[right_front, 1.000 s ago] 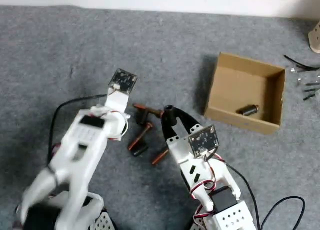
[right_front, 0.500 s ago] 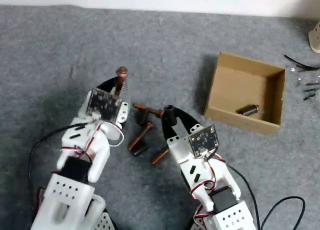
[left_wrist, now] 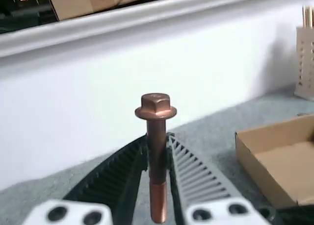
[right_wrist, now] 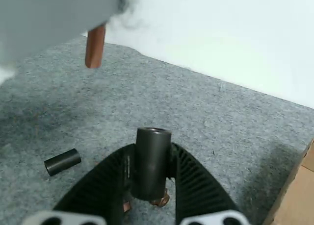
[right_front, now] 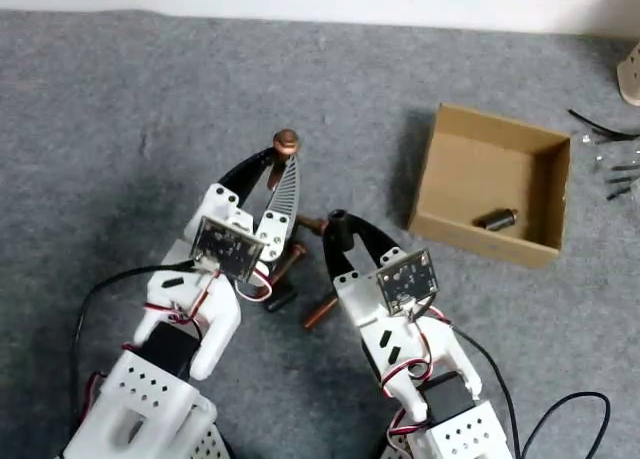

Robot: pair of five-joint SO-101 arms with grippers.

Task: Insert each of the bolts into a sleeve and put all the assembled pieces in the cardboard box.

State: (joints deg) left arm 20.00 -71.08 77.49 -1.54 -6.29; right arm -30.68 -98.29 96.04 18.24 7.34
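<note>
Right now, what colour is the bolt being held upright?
Copper brown, all over. The bolt shows best in the left wrist view.

held bolt (left_wrist: 156, 151): copper-coloured, with a flanged hex head. It stands upright, head up, its shaft clamped between the fingers of the left gripper (left_wrist: 157, 140), raised off the grey mat (right_front: 120, 99).
held sleeve (right_wrist: 150, 161): dark hollow cylinder, upright with its open end up, clamped in the right gripper (right_wrist: 150, 154).
loose sleeve (right_front: 279, 299): short and dark, lying on its side on the mat between the two arms.
loose bolts (right_front: 322, 307): copper-coloured, lying flat near the loose sleeve; one is partly hidden under the left arm.
cardboard box (right_front: 480, 241): brown, shallow and open-topped, well apart from the bolts.
assembled piece (right_front: 494, 219): dark cylinder with a paler end, lying on its side in the box near one wall.
</note>
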